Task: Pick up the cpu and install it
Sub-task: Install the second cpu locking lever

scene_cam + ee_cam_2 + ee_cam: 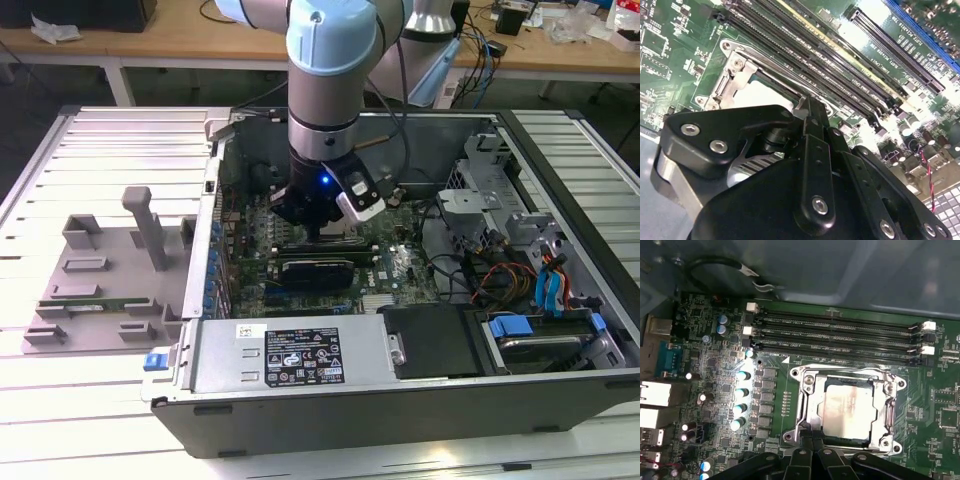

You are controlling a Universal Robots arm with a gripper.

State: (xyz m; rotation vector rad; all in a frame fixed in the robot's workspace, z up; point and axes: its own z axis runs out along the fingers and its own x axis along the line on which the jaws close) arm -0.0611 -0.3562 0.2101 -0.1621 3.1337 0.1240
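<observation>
The cpu (847, 412), a shiny silver square, lies flat inside the metal socket frame (804, 405) on the green motherboard; in the second wrist view the cpu (762, 95) shows as a bright patch just beyond the black fingers. My gripper (811, 434) is down inside the open computer case, its fingertips drawn together at the socket's edge beside the chip, with nothing seen between them. The exterior view has the gripper (318, 228) low over the middle of the board, covering the socket.
Black memory slots (840, 332) run alongside the socket. Capacitors (741, 390) stand on its other side. The case wall (215, 230), drive cage and cables (500, 280) ring the board. A grey tray (100, 270) with posts and a green stick (95, 303) lies at the exterior view's left.
</observation>
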